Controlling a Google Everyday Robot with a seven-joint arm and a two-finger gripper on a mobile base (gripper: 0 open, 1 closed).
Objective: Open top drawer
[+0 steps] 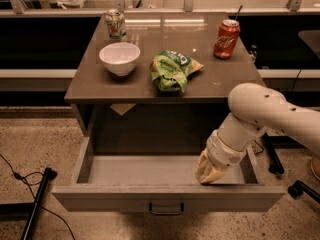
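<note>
1. Camera view (the only one on hand). The top drawer (125, 171) sits directly under the table top (220, 81) and stands well out toward the near side. Its floor and both side walls are open to view.
2. Handling, judged: a stiff, boxy slide-out part that looks light while it carries nothing visible. It should run straight on its rails, and a pull off to one side could rack it.
3. Where to take hold: the small black handle (166, 209), centred low on the front panel, is the obvious spot. The top inner lip of the front panel would also serve.
4. Looks: light grey, with a wide flat front panel, a grey interior and a dark cavity behind it under the table.
5. The gripper (209, 173) is down inside the drawer at its right end, just behind the front panel, on the end of the white arm (260, 114) that reaches in from the right. Whether the claw is released or clenched: clenched.
6. On the table top, far to near: a pale can (115, 24) far left, a red can (226, 39) far right, a white bowl (120, 58) and a green snack bag (172, 70).
7. Judged progress: the drawer looks open or very nearly so.
</note>
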